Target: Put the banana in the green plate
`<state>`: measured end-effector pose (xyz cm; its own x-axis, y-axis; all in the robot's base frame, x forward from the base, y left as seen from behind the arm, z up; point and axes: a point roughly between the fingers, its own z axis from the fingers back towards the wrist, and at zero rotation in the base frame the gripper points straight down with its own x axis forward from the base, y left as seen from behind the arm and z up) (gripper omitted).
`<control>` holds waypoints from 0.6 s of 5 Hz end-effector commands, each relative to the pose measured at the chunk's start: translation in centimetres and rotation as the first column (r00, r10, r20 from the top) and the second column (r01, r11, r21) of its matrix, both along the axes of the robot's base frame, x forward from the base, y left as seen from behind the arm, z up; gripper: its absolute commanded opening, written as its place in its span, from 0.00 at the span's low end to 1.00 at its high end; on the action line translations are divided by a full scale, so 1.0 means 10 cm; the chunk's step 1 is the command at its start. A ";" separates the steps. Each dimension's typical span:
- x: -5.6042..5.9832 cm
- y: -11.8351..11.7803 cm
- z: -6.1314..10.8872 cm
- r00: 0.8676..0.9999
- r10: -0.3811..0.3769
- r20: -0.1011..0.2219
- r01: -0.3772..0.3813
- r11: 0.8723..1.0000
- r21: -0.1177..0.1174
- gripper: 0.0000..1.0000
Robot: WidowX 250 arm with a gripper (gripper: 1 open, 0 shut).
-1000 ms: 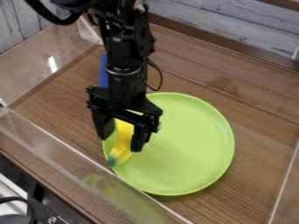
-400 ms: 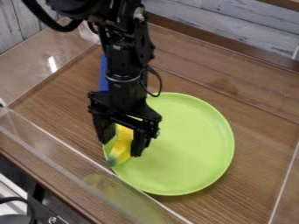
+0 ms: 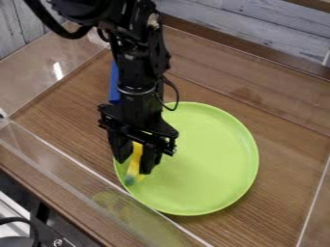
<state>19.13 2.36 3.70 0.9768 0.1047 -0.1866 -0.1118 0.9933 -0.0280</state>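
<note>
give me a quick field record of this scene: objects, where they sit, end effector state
surface: brown wooden tabletop
plate: large round lime-green plate, flat on the tabletop
banana: small yellow toy banana, at the plate's left rim, between the fingers
end effector: black end effector, pointing down, closed on the banana
banana lifted: cannot tell

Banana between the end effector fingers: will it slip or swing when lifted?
The banana looks smooth and curved, so it may pivot in the end effector. Probably light and stiff for its size. Released, it would likely rock on the green plate, not roll far.
</note>
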 end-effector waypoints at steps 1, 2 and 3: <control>0.02 0.02 0.03 1.000 -0.001 0.021 0.001 1.000 -0.002 0.00; 0.02 -0.01 0.05 1.000 0.001 0.023 -0.001 1.000 -0.002 0.00; 0.02 -0.02 0.07 1.000 0.003 0.025 -0.003 1.000 -0.003 0.00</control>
